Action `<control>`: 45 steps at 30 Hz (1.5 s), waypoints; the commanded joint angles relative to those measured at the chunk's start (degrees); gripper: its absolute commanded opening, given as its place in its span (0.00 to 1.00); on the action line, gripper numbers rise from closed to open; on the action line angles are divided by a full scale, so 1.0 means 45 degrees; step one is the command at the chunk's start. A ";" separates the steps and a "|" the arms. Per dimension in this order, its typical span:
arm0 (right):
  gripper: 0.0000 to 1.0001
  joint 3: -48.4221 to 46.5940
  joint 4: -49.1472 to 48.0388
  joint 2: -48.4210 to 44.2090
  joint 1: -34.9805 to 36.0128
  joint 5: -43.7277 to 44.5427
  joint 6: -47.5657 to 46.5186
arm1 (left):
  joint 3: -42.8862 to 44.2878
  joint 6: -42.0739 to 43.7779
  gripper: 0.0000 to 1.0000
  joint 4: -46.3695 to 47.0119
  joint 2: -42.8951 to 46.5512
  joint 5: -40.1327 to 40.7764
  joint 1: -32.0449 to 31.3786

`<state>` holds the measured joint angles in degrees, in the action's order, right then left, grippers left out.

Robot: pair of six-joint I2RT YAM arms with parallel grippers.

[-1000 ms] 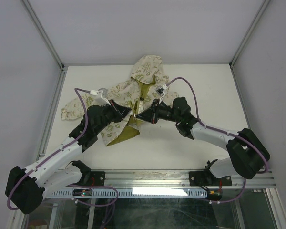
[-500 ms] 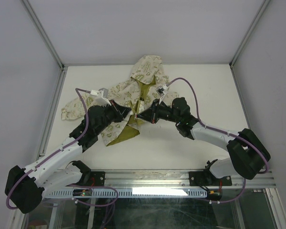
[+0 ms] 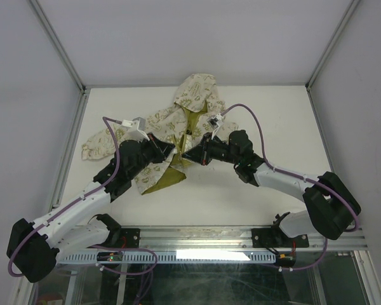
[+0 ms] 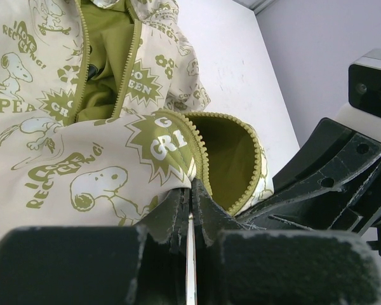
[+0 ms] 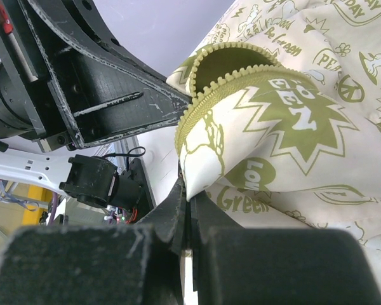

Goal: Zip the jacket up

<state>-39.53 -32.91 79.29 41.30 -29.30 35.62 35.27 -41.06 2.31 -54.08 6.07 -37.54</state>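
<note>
The cream jacket with olive-green prints lies open on the white table, hood toward the back, olive lining showing at the front hem. My left gripper is shut on the jacket's left front edge next to the zipper band. My right gripper is shut on the opposite front edge by its zipper teeth. The two grippers almost meet at the bottom of the opening, each holding its edge well above the table. In the left wrist view the zipper runs open up toward the collar.
The table is fenced by metal frame rails at left, right and back. A sleeve lies out toward the left rail. The right arm fills the right side of the left wrist view.
Both grippers have shifted very slightly, holding the same fabric edges; the jacket lies as before.
</note>
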 commanded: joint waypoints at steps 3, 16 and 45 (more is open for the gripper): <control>0.00 -0.0457 -0.0561 -0.0407 0.0139 0.0157 -0.0248 | 0.0667 0.0297 0.00 0.0424 0.0061 0.0248 -0.0134; 0.00 -0.0449 -0.0192 -0.0511 0.0178 0.0157 -0.0248 | 0.0670 0.0355 0.00 0.0308 0.0076 0.0374 -0.0183; 0.00 -0.0392 0.0097 -0.0749 0.0227 0.1290 -0.0903 | 0.0892 0.0462 0.00 -0.0005 -0.0058 0.0442 -0.0225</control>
<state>-39.53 -29.85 78.00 41.89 -24.38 32.97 36.71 -40.23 0.82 -54.28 7.44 -37.93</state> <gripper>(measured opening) 0.009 0.009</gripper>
